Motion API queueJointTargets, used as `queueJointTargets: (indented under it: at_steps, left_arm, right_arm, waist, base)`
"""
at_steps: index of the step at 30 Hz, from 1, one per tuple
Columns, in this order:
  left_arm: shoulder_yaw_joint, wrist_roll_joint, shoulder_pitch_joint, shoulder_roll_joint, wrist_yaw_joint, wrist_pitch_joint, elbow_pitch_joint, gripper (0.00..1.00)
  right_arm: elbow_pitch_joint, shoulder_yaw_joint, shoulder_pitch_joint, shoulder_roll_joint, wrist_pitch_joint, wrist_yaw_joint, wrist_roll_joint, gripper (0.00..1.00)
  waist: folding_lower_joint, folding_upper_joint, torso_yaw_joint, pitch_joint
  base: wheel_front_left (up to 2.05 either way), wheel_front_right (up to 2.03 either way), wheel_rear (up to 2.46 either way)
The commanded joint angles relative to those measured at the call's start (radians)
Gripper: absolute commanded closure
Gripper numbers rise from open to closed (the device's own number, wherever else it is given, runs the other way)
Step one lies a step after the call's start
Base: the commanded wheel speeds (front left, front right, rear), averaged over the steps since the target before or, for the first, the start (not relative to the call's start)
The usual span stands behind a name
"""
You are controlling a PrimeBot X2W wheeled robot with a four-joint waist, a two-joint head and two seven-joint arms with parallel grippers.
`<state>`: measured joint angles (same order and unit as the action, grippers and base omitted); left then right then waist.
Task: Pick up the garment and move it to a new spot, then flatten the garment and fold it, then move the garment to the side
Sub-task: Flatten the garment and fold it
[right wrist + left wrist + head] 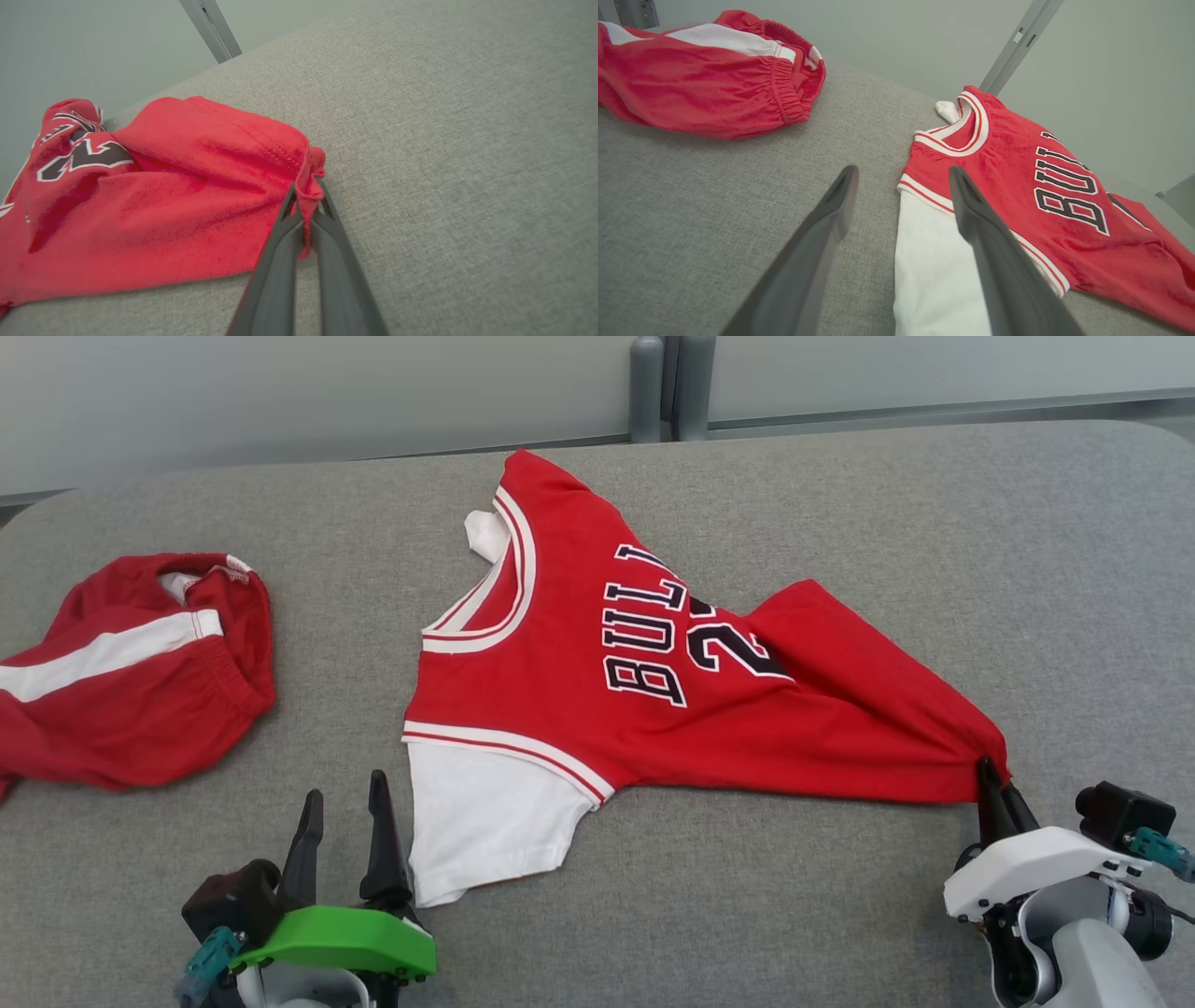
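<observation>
The jersey (560,691) lies near the middle of the grey padded table (840,915), chest up, collar toward the robot's left and hem toward its right. It is red with white trim, and its black lettering is partly swallowed by a fold that cuts across the number. One white sleeve (476,821) lies flat on the near side. A scrap of white by the collar may be the other sleeve, tucked under, though I can't be sure.

The right gripper (306,196) is clamped on the near hem corner, its fingers pressed together with a bunch of red cloth between them, and the fabric runs taut from there toward the chest. The left gripper (344,793) is spread wide and holds nothing, with one finger just beside the white sleeve's edge.

I'd say this is the flattening step, and not finished: the far half of the hem is doubled over the front. The next move seems to call for an anchor at the sleeve or shoulder end, so the pull can draw that fold out instead of dragging the whole shirt.

By count: one jersey, two grippers, one pair of red shorts (140,681) crumpled well off to the robot's left, and two grey posts (667,387) close together behind the table.
</observation>
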<state>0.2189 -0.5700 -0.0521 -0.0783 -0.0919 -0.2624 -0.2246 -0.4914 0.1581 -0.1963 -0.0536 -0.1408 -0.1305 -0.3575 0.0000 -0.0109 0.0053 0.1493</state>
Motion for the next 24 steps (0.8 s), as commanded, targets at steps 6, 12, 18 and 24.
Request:
queueJointTargets:
  at_steps: [6,12,18,24]
  left_arm:
    - [0.012,0.006,-0.021,-0.004,0.003,0.001,-0.007,0.0]
    - [0.018,0.001,-0.021,-0.002,0.004,0.0,-0.012,0.0]
    - [0.018,0.0,-0.022,-0.002,0.002,0.0,-0.004,0.0]
    - [0.01,0.006,-0.031,0.003,0.007,-0.002,0.014,0.0]
  right_arm:
    - [-0.088,0.017,-0.03,-0.014,-0.061,0.0,0.029,0.0]
    - [-0.132,0.036,-0.012,-0.019,-0.1,0.0,0.049,0.0]
    - [-0.11,0.036,0.01,-0.025,-0.118,0.0,0.073,0.0]
    - [0.02,0.023,0.022,-0.024,-0.124,0.0,0.107,0.0]
  waist:
    - [0.0,0.0109,0.0,0.004]
    - [0.0,0.0109,-0.005,0.002]
    - [0.0,0.0109,-0.015,-0.004]
    - [0.0,0.0109,-0.026,-0.023]
  base:
    - [0.0,0.0,0.0]
    - [0.0,0.0,0.0]
    - [0.0,0.0,0.0]
    - [0.0,0.0,0.0]
